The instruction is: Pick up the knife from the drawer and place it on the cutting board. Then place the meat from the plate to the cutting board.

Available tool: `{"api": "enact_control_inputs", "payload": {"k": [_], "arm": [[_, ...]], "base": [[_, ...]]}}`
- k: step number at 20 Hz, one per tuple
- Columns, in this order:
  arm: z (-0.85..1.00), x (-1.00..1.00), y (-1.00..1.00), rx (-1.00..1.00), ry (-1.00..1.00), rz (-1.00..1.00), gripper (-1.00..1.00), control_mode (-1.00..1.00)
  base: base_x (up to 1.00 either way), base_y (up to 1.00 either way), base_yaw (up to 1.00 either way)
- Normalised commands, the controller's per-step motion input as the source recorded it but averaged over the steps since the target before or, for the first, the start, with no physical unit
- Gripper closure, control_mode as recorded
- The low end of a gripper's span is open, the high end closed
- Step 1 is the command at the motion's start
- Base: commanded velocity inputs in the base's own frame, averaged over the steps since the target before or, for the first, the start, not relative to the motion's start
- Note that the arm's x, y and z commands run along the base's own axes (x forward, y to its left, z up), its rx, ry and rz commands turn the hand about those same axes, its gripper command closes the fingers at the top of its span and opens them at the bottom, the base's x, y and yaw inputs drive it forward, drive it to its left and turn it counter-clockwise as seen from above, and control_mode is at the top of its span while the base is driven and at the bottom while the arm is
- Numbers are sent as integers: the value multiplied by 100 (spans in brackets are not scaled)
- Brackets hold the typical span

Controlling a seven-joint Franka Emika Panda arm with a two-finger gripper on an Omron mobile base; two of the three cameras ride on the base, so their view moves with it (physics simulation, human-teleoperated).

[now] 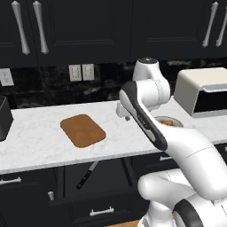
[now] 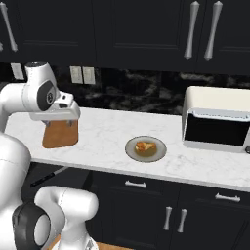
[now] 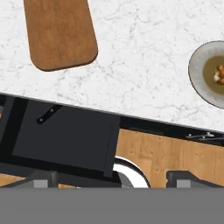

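Observation:
The knife [image 1: 87, 174] lies in the open dark drawer [image 1: 108, 179] under the counter, black handle towards the drawer front; the hand view shows the knife [image 3: 48, 114] inside the drawer [image 3: 65, 140]. The reddish-brown cutting board [image 1: 83, 130] lies bare on the white counter. To its right, the grey plate [image 2: 145, 149] holds the orange-brown meat [image 2: 145, 146]. My gripper [image 2: 61, 122] hangs open and empty above the counter's front edge, right of the board, pointing down. In the hand view its fingertips [image 3: 41, 178] stand wide apart.
A white microwave-like box [image 2: 217, 119] stands at the counter's right end, and a black appliance [image 1: 3, 117] at the left end. Dark upper cabinets with long silver handles hang above. Closed dark drawers and doors line the space below the counter.

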Motion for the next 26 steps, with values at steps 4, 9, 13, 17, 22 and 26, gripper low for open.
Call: {"api": "enact_control_inputs", "payload": {"k": [4,9,13,17,22,26], "arm": [[-1,-10,-27,12,-1,-6,-100,-100],[-4,-4,0,0,-1,0,-100,-100],[0,-2,0,0,0,0,-100,-100],[0,0,0,0,0,0,-100,100],[0,0,0,0,0,0,-100,100],[0,0,0,0,0,0,-100,100]], "base": [[0,0,0],[0,0,0],[0,0,0],[0,-24,0],[0,-60,-3],[0,-48,-1]]}}
